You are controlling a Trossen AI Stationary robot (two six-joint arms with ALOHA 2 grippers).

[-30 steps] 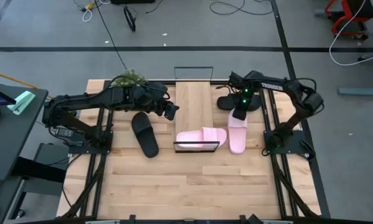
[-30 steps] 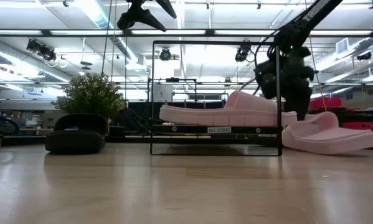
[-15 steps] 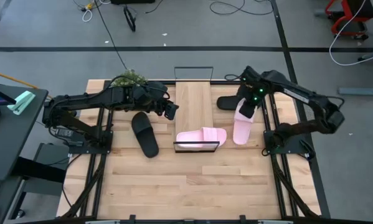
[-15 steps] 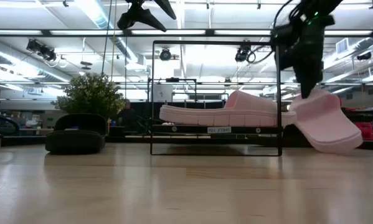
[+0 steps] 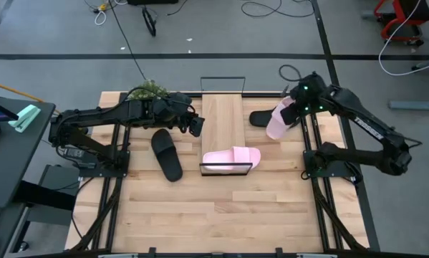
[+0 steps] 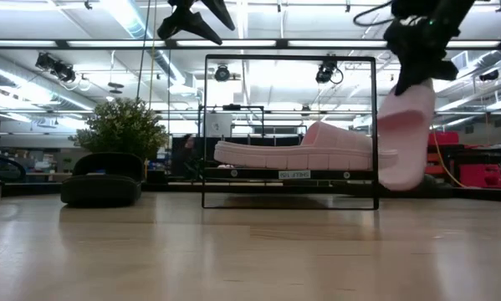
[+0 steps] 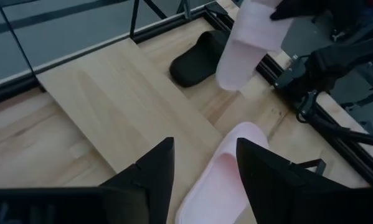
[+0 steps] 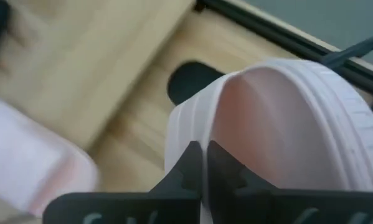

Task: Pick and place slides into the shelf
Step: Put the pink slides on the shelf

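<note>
One pale pink slide (image 5: 232,156) lies on the shelf's plank, at its near end, with one end sticking out to the right. My right gripper (image 5: 294,107) is shut on the second pink slide (image 6: 405,138) and holds it in the air right of the shelf. A black slide (image 5: 261,117) lies flat on the table beneath it. Another black slide (image 5: 166,154) lies left of the shelf. My left gripper (image 7: 202,180) hovers open above the shelf's left side with nothing between its fingers. My right gripper pinches a thin edge at the pink slide's upper end (image 8: 192,134) between its two shut fingers. They come slanting down from above. The slide hangs nearly upright below them, its lower end (image 6: 396,180) clear of the table.
A small green plant (image 5: 151,91) stands at the table's far left corner, behind the left arm. The shelf's thin black wire frame (image 6: 289,58) rises around the plank. Bare wood spreads over the near half of the table (image 5: 214,215).
My right gripper has risen and drawn back toward the table's far right, rolling as it went. The pink slide it holds has come up off the table beside the shelf, and now hangs nearly upright instead of lying flat.
</note>
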